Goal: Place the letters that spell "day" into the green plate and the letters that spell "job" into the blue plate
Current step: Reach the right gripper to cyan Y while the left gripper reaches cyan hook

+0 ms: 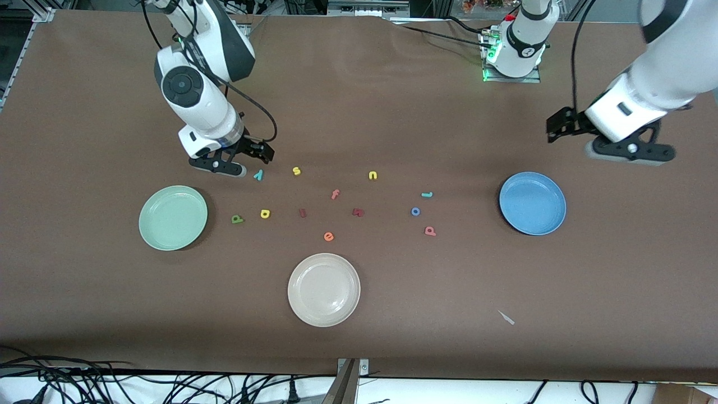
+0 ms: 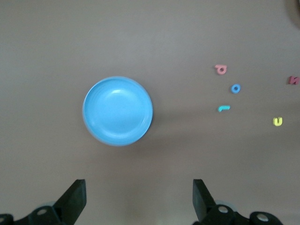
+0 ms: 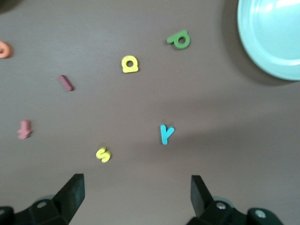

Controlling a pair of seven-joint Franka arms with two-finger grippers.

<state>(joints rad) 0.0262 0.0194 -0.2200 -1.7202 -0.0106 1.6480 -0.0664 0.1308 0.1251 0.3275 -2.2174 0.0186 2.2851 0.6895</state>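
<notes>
The pale green plate (image 1: 173,217) (image 3: 276,37) lies toward the right arm's end of the table, the blue plate (image 1: 532,203) (image 2: 117,111) toward the left arm's end. Between them lie the dark green d (image 1: 237,219) (image 3: 179,39), yellow a (image 1: 265,213) (image 3: 130,63), teal y (image 1: 258,175) (image 3: 165,133), teal j (image 1: 427,194) (image 2: 223,108), blue o (image 1: 415,211) (image 2: 236,88) and pink b (image 1: 430,230) (image 2: 221,69). My right gripper (image 1: 221,167) (image 3: 137,194) hangs open and empty over the table beside the y. My left gripper (image 1: 628,151) (image 2: 139,197) hangs open and empty over bare table beside the blue plate.
A cream-white plate (image 1: 323,289) sits nearer the front camera, mid-table. Other letters lie among the task's: yellow s (image 1: 296,171), yellow n (image 1: 373,175), orange f (image 1: 335,194), orange e (image 1: 328,237), two dark red pieces (image 1: 302,212) (image 1: 358,212). A small white scrap (image 1: 506,317) lies near the front.
</notes>
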